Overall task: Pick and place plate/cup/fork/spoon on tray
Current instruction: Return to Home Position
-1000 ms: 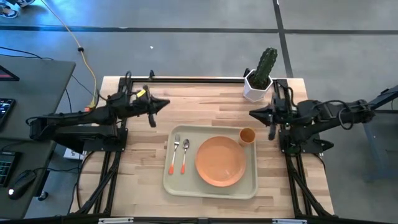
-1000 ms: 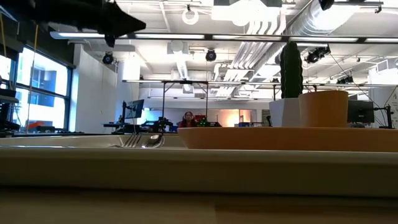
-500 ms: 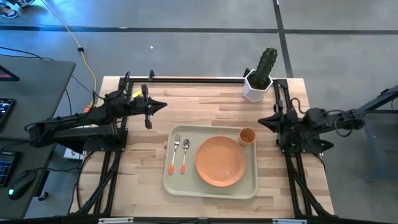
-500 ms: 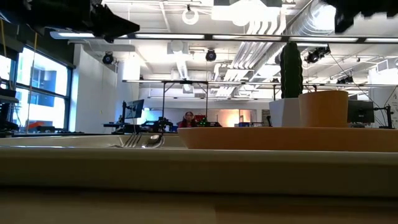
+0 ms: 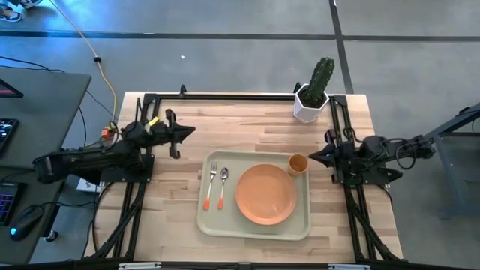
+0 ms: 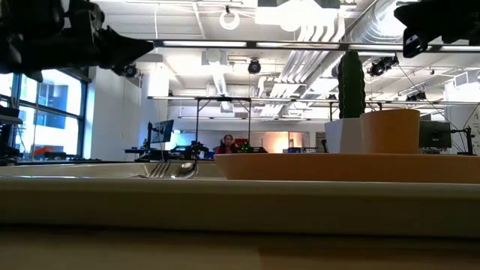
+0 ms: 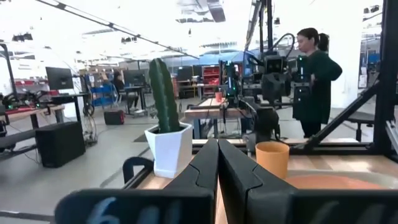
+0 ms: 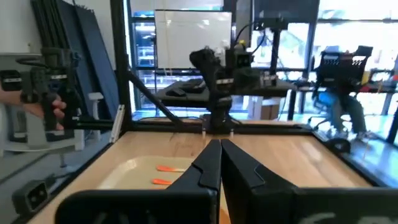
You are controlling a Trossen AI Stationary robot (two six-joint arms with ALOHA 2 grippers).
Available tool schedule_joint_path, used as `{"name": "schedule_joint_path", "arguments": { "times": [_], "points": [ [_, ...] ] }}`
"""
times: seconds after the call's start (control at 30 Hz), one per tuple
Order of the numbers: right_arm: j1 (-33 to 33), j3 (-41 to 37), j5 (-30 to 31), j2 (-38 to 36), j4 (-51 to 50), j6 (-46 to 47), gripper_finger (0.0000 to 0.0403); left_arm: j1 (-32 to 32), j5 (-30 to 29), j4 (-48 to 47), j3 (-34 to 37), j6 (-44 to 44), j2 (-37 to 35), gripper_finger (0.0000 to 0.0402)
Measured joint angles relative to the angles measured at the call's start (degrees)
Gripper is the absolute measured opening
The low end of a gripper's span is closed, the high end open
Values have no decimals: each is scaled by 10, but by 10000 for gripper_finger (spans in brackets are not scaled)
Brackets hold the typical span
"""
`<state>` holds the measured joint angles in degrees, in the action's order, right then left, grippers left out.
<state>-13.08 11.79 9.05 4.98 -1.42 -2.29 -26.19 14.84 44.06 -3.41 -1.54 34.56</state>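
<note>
A pale beige-green tray (image 5: 255, 229) lies on a wooden table (image 5: 247, 124), and everything for the task already sits inside it. The round orange plate (image 5: 265, 194) fills the tray's middle, with the small orange cup (image 5: 298, 163) standing upright in the far corner on the right arm's side, just beside the plate's rim. The fork (image 5: 210, 184) and the spoon (image 5: 223, 187) lie side by side near the tray's other end, handles pointing toward the near edge. None of these has shifted over the last second. The left gripper (image 5: 181, 133) hangs above bare wood off the tray's far corner on the left arm's side, having drawn back from the tray; its jaws are pressed together and hold nothing. The right gripper (image 5: 316, 157) sits just beyond the tray's edge next to the cup, also pulled back and lower than before, jaws closed and empty. A white pot with a cactus (image 5: 312, 97) stands behind the tray's far right corner.
</note>
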Motion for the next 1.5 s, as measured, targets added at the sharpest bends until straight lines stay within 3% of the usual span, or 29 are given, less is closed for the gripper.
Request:
{"name": "schedule_joint_path", "arguments": {
  "times": [0.17, 0.3, 0.47, 0.87, 1.03, 1.17, 1.33, 1.4, 1.5],
  "points": [
    [0, 0, 1, -48, -32, -12, 0, -1, 1, -2, 22, 0, -21, 0],
    [-1, 1, -36, -48, -42, 6, 0, -1, 16, -31, 28, -7, -44, 0],
    [-1, 0, -30, -49, -66, 9, 0, -2, 35, -43, 28, -18, -53, 0],
    [0, -112, -5, -49, 116, 18, 0, -49, 38, -70, 28, -37, -53, 0],
    [21, -112, -7, -47, 102, -9, 0, -88, 98, -81, 28, -36, -50, 0],
    [44, -112, -29, -47, 92, -3, 0, -108, 113, -73, 28, -19, -48, 0],
    [50, -112, -72, -47, 93, 14, 0, -104, 195, -52, 28, 2, -48, 0],
    [50, -112, -67, -47, 90, 35, 0, -99, 199, -50, 28, 6, -48, 0],
    [50, -112, -53, -47, 76, 86, 0, -102, 192, 27, 28, 48, -54, 0]
  ]
}}
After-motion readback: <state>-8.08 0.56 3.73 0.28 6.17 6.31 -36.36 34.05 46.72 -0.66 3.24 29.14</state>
